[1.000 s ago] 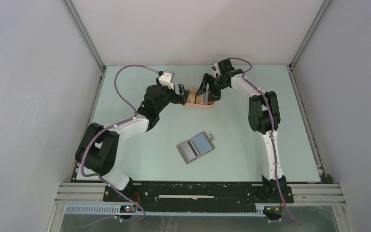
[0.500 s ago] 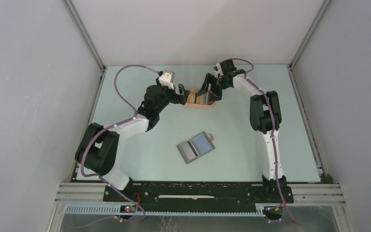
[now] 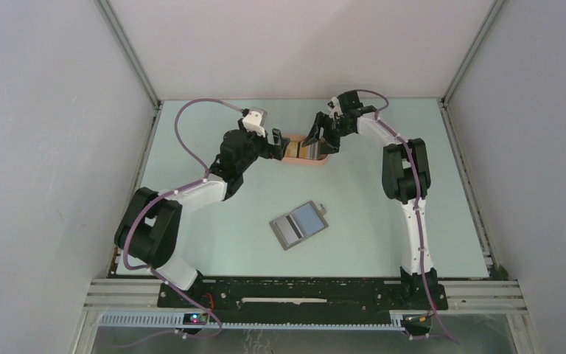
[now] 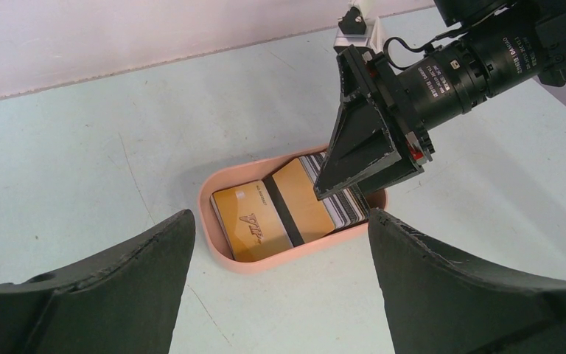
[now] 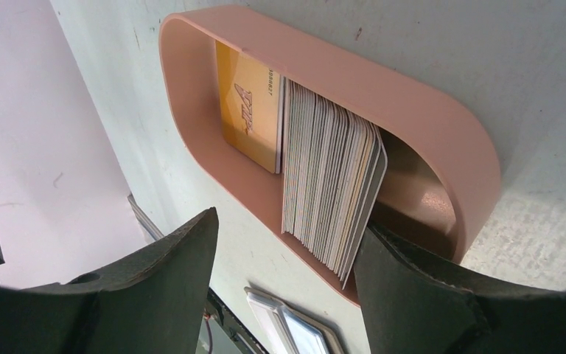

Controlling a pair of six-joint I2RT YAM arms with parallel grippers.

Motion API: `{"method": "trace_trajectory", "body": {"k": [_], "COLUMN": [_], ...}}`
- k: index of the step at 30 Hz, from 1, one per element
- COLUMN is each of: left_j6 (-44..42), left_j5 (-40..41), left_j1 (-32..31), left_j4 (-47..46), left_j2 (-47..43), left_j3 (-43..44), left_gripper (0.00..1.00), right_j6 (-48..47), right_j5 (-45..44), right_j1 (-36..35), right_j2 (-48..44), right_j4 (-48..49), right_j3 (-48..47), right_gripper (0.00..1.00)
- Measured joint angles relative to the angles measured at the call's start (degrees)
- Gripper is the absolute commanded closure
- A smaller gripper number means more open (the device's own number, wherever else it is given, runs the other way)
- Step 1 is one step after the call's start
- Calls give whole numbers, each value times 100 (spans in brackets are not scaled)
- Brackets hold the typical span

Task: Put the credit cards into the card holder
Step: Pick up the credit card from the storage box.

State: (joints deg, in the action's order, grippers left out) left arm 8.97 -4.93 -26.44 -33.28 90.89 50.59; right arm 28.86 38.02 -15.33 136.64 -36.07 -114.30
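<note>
The credit cards [image 5: 328, 184] stand on edge as a leaning stack in a salmon-pink oval tray [image 5: 427, 110], with an orange-yellow card [image 4: 254, 214] lying flat beside them. My right gripper [image 5: 284, 287] is open and tipped down over the tray's right end. One of its fingers [image 5: 427, 295] is inside the tray, against the stack's outermost card; the other is above the cards. My left gripper [image 4: 280, 295] is open, raised and just short of the tray's [image 3: 306, 157] left end, holding nothing. The grey card holder [image 3: 298, 225] lies unfolded mid-table.
The tray [image 4: 225, 251] sits near the table's back edge, between the two grippers [image 3: 284, 147] [image 3: 315, 141]. White walls close in the back and sides. The card holder's edge [image 5: 295, 332] shows past the tray in the right wrist view.
My right gripper has shifted a little over the tray's right end and its jaws have narrowed slightly. The left arm, tray and card holder are unmoved.
</note>
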Motion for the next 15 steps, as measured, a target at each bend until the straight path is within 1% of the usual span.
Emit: {"method": "trace_trajectory", "body": {"k": [4, 15], "left_j6": [0, -2], "left_j5": [0, 0], "left_j1": [0, 0], "left_j4": [2, 2], "left_j2": [0, 0], "left_j3": [0, 0], "left_gripper": [8, 8], "right_j6": [-4, -22], "right_j5": [2, 13], "right_j1": [15, 55], "right_j2": [0, 0], "right_j4": [9, 13], "right_j3": [20, 37], "right_gripper": [29, 31]}}
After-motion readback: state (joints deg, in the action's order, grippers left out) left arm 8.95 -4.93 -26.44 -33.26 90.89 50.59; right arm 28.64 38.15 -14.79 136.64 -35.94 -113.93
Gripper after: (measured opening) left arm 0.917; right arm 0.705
